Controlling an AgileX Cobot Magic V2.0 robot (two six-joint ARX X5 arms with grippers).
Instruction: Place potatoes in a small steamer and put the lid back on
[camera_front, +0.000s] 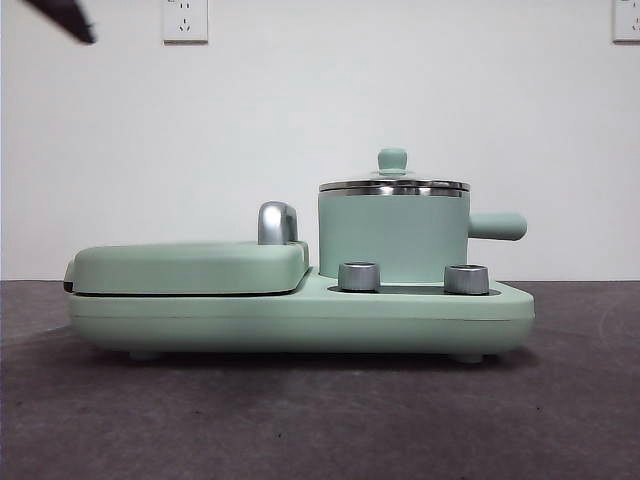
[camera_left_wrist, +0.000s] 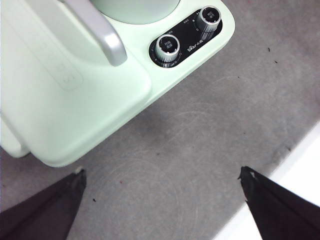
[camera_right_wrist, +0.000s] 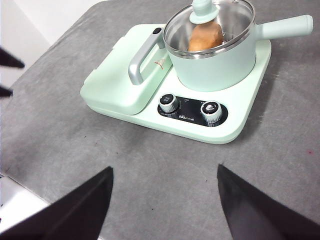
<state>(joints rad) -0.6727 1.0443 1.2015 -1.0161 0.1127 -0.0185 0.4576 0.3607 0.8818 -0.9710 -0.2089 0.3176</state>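
The small steamer (camera_front: 392, 240) stands on the right side of the mint-green cooker base (camera_front: 300, 320), its stubby handle pointing right. The glass lid (camera_front: 393, 185) sits flat on its steel rim. In the right wrist view a tan potato (camera_right_wrist: 205, 36) lies inside the steamer (camera_right_wrist: 215, 65), seen through the lid (camera_right_wrist: 230, 20). My right gripper (camera_right_wrist: 165, 169) hangs open and empty above the grey table, in front of the cooker. My left gripper (camera_left_wrist: 162, 172) is open and empty too, beside the cooker's griddle end.
A flat mint-green griddle cover (camera_front: 190, 265) with a steel handle (camera_front: 277, 222) fills the base's left half. Two steel knobs (camera_front: 359, 276) (camera_front: 466, 278) face the front. One black arm tip (camera_front: 65, 18) shows at the top left corner. The table's white edge (camera_left_wrist: 300, 165) is near my left gripper.
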